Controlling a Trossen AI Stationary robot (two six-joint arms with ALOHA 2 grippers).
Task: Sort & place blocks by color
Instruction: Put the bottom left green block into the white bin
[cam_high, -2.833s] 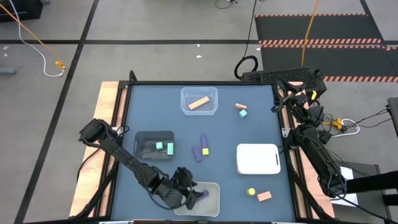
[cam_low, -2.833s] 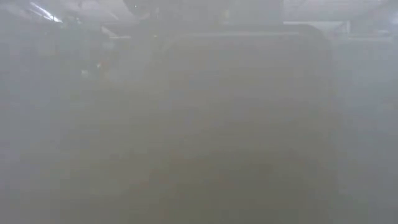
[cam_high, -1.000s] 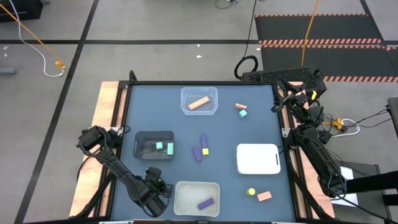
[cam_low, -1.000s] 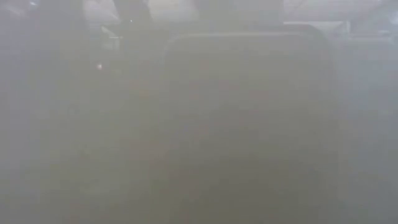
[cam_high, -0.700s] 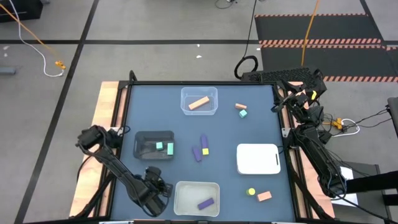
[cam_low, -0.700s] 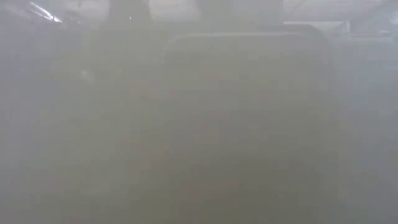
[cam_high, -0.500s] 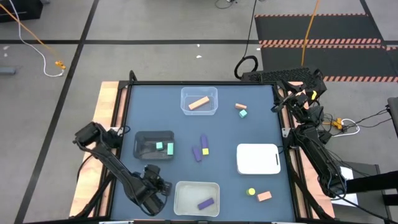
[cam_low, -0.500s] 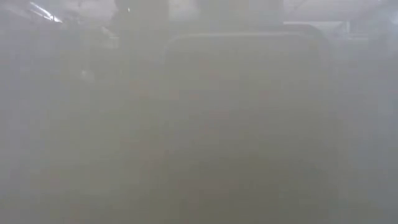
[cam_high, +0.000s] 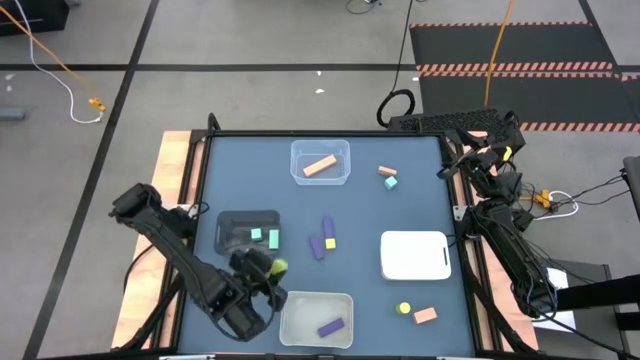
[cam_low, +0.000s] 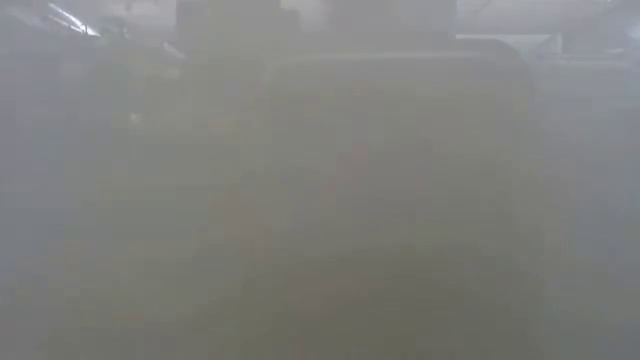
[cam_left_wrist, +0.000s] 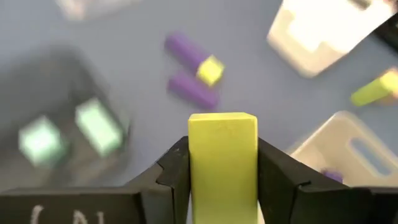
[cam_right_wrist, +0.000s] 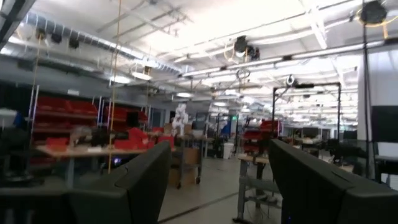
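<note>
Left gripper (cam_high: 272, 268) newly lifted, smooth yellow-green block (cam_left_wrist: 222, 163) clamped

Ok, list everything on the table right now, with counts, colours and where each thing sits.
Clear containers: 2, clear, far middle and near edge
Black tray: 1, black, left of centre
White container: 1, white, right side
Orange blocks: 3, one in far container, one far right, one near right
Teal blocks: 3, two in black tray, one far right
Purple blocks: 3, two at centre, one in near container
Yellow-green blocks: 3, cube at centre, round near right, bar gripped
Left end effector: 1, dark, holding bar
Right end effector: 1, dark, open, right edge
</note>
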